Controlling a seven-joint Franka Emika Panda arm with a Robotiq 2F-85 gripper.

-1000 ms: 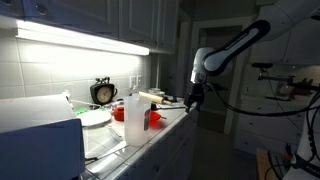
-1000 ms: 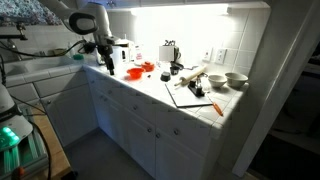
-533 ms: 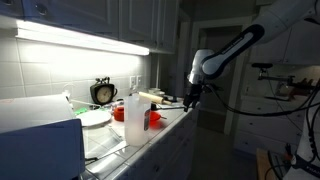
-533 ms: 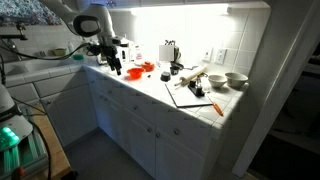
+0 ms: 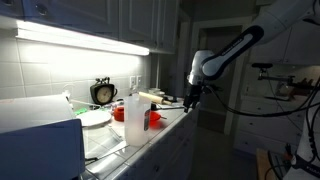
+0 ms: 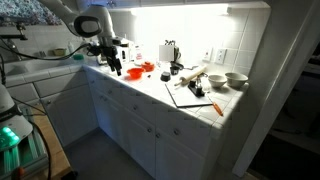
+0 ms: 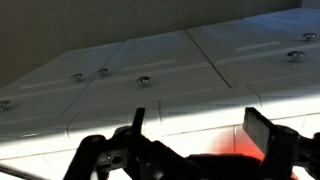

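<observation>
My gripper (image 5: 190,97) hangs just above the end of the kitchen counter (image 5: 172,125), at the tip of the white arm. In an exterior view the gripper (image 6: 113,65) is next to a red dish (image 6: 141,68) on the worktop, a little to its left. The wrist view shows the gripper (image 7: 200,122) open, with both dark fingers (image 7: 264,130) wide apart and nothing between them. A red blur (image 7: 235,142) lies low between them, and white cabinet doors with knobs (image 7: 143,79) fill the background.
A clear plastic jug (image 5: 134,118), a red cup (image 5: 152,119), a white plate (image 5: 95,118) and a clock (image 5: 103,92) stand on the counter. Further along are a rolling pin (image 6: 190,78), a light cutting board (image 6: 192,94) and two bowls (image 6: 236,79).
The gripper has shifted slightly along the counter toward the red dish over the first half second, then stayed still. Its jaws remain open.
</observation>
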